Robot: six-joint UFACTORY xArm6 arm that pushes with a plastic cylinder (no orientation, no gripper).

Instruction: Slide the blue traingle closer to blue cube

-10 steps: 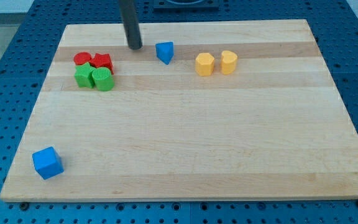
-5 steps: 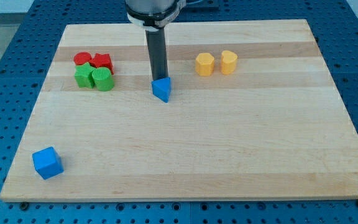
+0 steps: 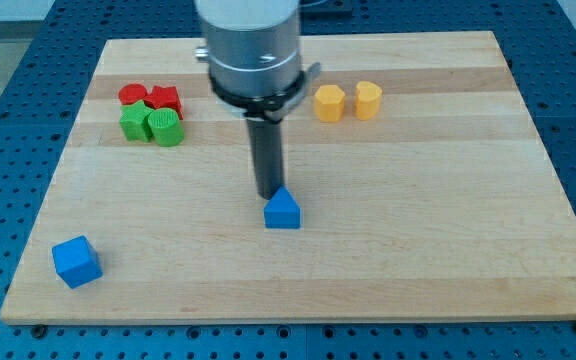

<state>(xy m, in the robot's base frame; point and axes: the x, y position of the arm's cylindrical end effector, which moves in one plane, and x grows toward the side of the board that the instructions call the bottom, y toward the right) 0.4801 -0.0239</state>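
The blue triangle (image 3: pixel 282 210) lies near the middle of the wooden board (image 3: pixel 418 250), slightly toward the view's bottom. My tip (image 3: pixel 269 195) stands right behind it, touching its upper left side. The blue cube (image 3: pixel 76 262) sits near the board's bottom left corner, far to the left of the triangle and a little lower.
Two red blocks (image 3: pixel 151 97) and two green blocks (image 3: pixel 152 125) cluster at the board's upper left. Two yellow blocks (image 3: pixel 347 101) sit side by side at the upper right of centre. The arm's grey body (image 3: pixel 248 50) hangs over the top middle.
My tip has pushed the blue triangle from the board's top down toward the view's bottom, past the middle. The arm's body has come into view. Other blocks have not moved.
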